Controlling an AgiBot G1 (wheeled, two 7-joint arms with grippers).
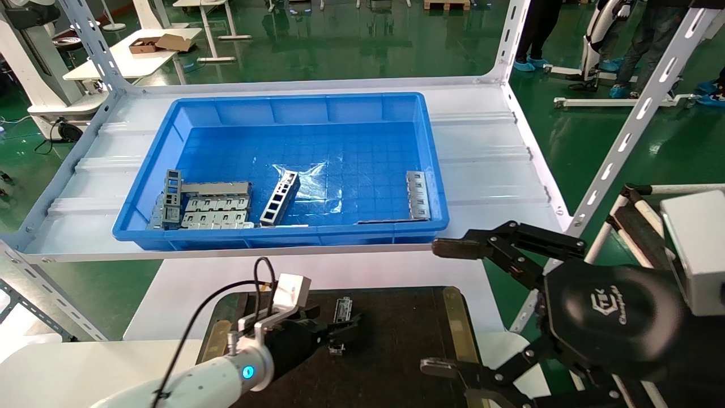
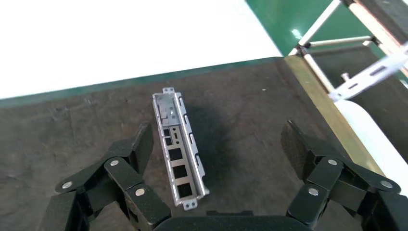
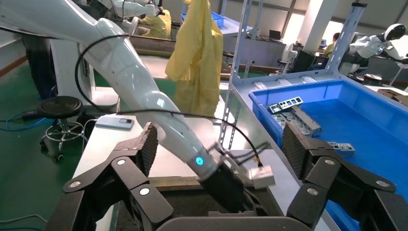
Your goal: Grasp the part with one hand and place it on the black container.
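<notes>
The part point(image 1: 342, 309), a narrow silver-grey channel with slots, lies flat on the black container point(image 1: 396, 340). In the left wrist view the part point(image 2: 178, 149) rests on the dark felt point(image 2: 240, 110) between my open jaws, close beside one finger point(image 2: 141, 144) and free of the other. My left gripper point(image 1: 345, 334) is open low over the tray, holding nothing; it also shows in the left wrist view point(image 2: 219, 149). My right gripper point(image 1: 447, 309) is open and empty, off the tray's right side, and also shows in its own view point(image 3: 219, 149).
A deep blue bin point(image 1: 283, 107) stands on the white shelf behind, holding flat grey plates point(image 1: 215, 212), a ladder-like strip point(image 1: 280, 198) and another piece point(image 1: 418, 194). Slotted rack posts point(image 1: 634, 124) rise at the right. Brass strips point(image 1: 456, 323) edge the tray.
</notes>
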